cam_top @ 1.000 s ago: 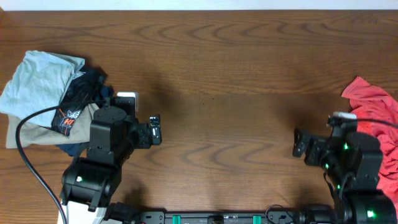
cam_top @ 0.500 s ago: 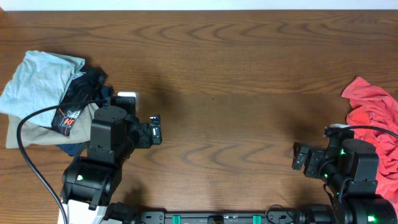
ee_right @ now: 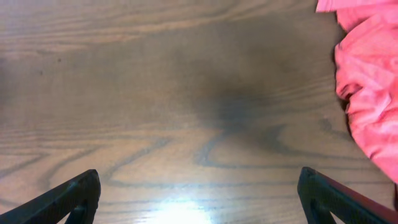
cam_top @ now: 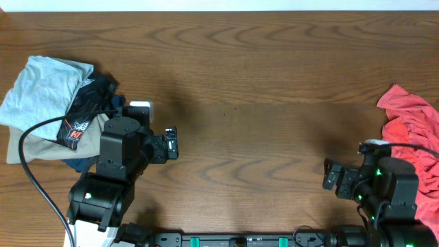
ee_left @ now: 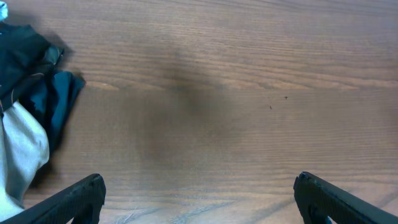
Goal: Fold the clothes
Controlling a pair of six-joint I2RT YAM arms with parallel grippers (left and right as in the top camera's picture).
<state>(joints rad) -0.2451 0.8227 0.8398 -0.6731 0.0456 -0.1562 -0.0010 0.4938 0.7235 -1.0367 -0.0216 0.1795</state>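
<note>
A pile of clothes (cam_top: 51, 110) lies at the table's left edge: a light blue shirt (cam_top: 41, 89) on top, a black printed garment (cam_top: 86, 113), a beige one (cam_top: 34, 145). Its dark and pale edges show in the left wrist view (ee_left: 31, 118). A crumpled red garment (cam_top: 415, 130) lies at the right edge and shows in the right wrist view (ee_right: 367, 81). My left gripper (cam_top: 171, 143) is open and empty over bare wood, right of the pile; its fingers (ee_left: 199, 202) are wide apart. My right gripper (cam_top: 329, 175) is open and empty, left of the red garment; its fingers (ee_right: 199, 199) are wide apart.
The brown wooden table (cam_top: 240, 75) stretches between the two heaps. A black cable (cam_top: 31, 171) loops by the left arm's base. Both arm bases stand at the front edge.
My right arm has drawn back toward the front edge, away from the red garment. The left arm and both heaps have not moved.
</note>
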